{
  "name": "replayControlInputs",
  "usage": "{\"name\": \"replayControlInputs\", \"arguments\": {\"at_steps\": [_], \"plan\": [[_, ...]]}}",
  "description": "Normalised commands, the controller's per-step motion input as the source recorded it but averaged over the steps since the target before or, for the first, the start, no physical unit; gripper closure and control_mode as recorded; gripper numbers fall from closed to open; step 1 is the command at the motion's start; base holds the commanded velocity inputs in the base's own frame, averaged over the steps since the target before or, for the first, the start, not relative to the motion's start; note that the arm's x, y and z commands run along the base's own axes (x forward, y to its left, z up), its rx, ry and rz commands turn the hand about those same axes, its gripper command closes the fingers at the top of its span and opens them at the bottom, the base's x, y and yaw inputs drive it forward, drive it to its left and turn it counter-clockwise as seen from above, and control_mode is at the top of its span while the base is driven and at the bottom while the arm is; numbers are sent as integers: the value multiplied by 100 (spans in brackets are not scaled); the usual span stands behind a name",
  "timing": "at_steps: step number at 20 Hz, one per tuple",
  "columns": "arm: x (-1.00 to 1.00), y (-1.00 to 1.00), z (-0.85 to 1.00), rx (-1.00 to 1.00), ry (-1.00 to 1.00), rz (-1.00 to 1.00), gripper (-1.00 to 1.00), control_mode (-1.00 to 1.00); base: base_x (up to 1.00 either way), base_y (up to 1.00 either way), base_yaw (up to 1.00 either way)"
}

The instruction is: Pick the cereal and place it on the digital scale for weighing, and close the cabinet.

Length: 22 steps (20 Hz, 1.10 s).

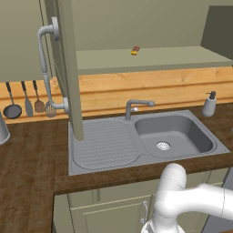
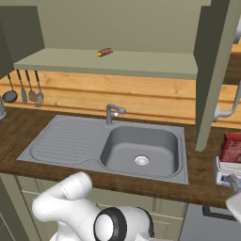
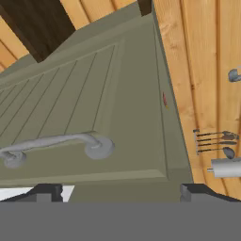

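Observation:
The cereal, a red box with pale print, stands upright on the white digital scale on the counter at the far right. Both doors of the cabinet stand open: the left door and the right door show edge-on. In the hand view my gripper is open, with nothing between its fingertips. It faces the panelled outer face of the right door, close to that door's curved grey handle.
A small yellow-and-red item lies on the cabinet shelf. Below are a steel sink with a faucet, a soap dispenser and hanging utensils. My arm rises in front of the counter.

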Motion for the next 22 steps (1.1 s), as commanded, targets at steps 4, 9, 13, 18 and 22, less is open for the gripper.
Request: {"name": "replayControlInputs", "arguments": {"at_steps": [4,9,13,18,22], "plan": [[84,-15,1,6,0,16,-100,-100,0,0,0],[67,46,17,0,-4,9,-100,-100,0,0,0],[81,10,15,13,-12,18,-100,-100,0,0,0],[48,42,35,13,-16,19,-100,-100,0,0,0],[58,100,46,0,-22,12,-100,-100,0,0,0]]}}
